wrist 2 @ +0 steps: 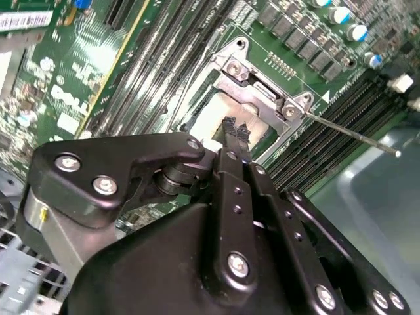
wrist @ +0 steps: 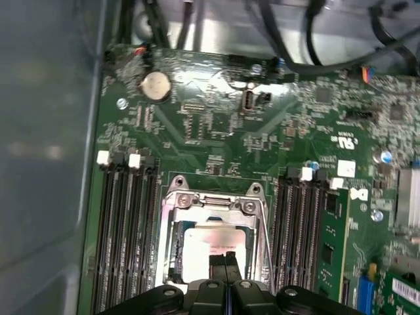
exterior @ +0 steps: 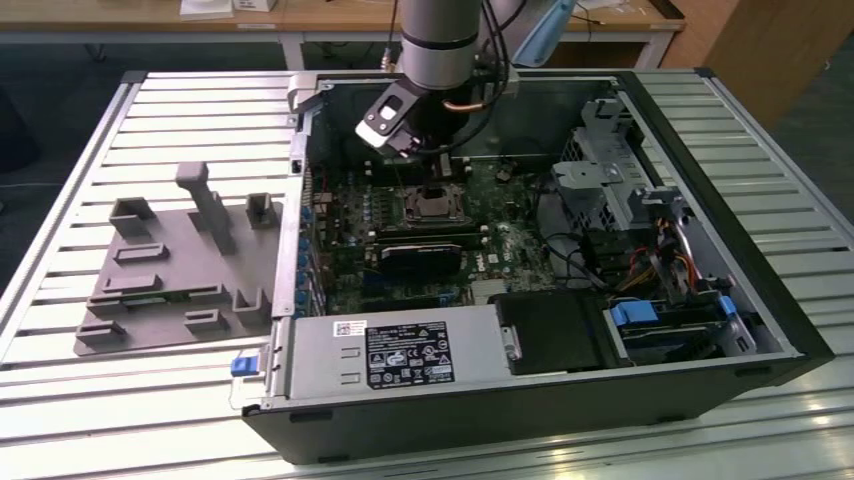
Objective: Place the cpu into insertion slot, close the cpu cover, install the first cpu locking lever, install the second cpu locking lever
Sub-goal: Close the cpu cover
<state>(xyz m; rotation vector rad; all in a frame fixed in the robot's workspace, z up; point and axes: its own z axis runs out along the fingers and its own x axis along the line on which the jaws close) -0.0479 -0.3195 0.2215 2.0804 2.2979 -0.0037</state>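
- Here, your black two-fingered pincer has its fingertips pressed together with nothing between them, as both wrist views show.
- The tips sit right over the small, flat, square cpu with its dull silver-grey metal face; you cannot tell whether they touch it.
- That cpu lies inside the small square dark insertion slot, set into the green circuit board.
- The thin, silvery, square-framed cpu cover lies around the cpu, whose face shows through its central window.
- In the second wrist view, a thin silvery wire locking lever juts from the cover's corner out across the long narrow black slots.
- In the exterior view, the arm reaches down into the open black computer case, which lies on the pale slatted worktop.
- A grey moulded tray rests on the worktop just beside the case, on the exterior view's left.
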